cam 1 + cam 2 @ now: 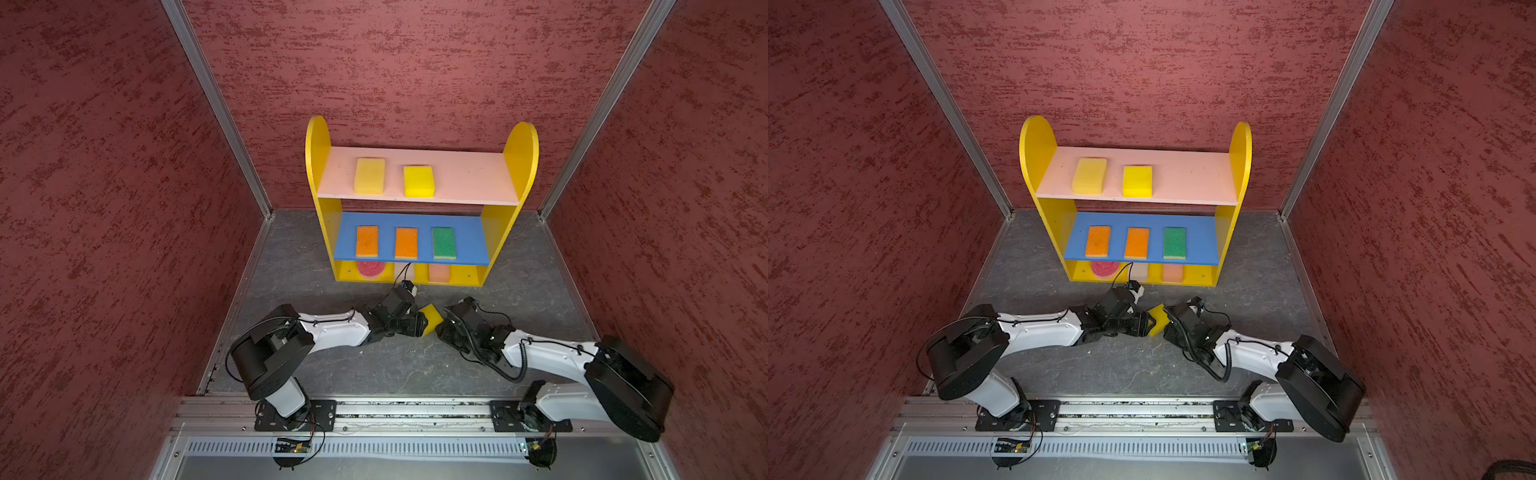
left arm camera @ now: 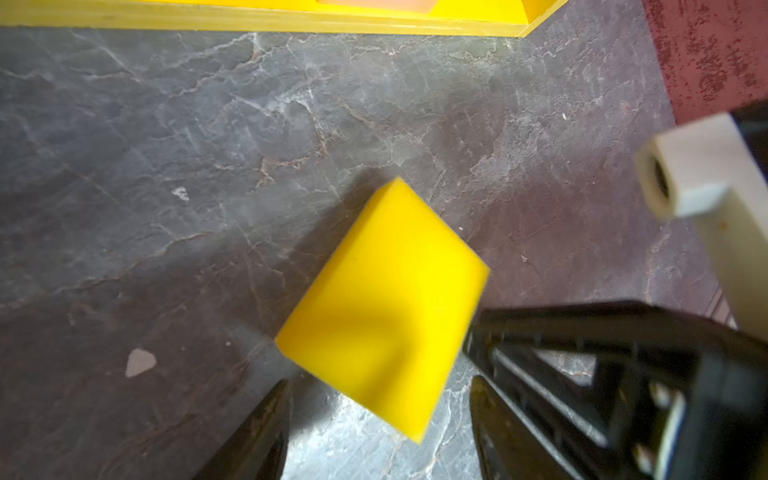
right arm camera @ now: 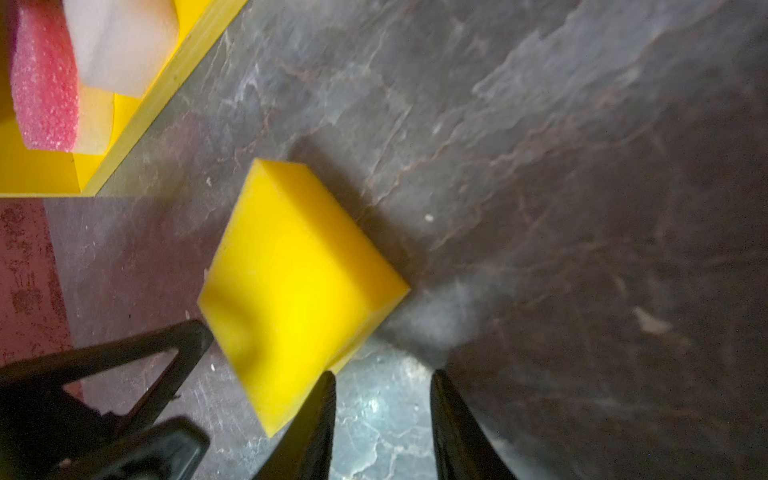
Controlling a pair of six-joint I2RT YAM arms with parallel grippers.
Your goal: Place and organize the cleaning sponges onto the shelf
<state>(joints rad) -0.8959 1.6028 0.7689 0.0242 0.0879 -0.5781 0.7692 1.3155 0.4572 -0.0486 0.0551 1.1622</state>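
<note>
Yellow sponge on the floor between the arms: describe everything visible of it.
The yellow sponge: plain bright-yellow foam block, smooth faces, square edges, shallow dent on top. It lies skewed on the grey floor before the shelf, not yet on it. The left end effector straddles its near end, jaws open; the right end effector, also open, sits beside it, one finger apparently at its edge.

Mottled dark-red textured walls (image 1: 104,208) close in on three sides of a grey, marble-veined floor (image 1: 299,257), bare aluminium corner posts (image 1: 217,108) marking the joins, while a silver aluminium rail (image 1: 415,409) and a slotted metal strip (image 1: 415,448) run along the floor's near edge under soft, even light.
</note>
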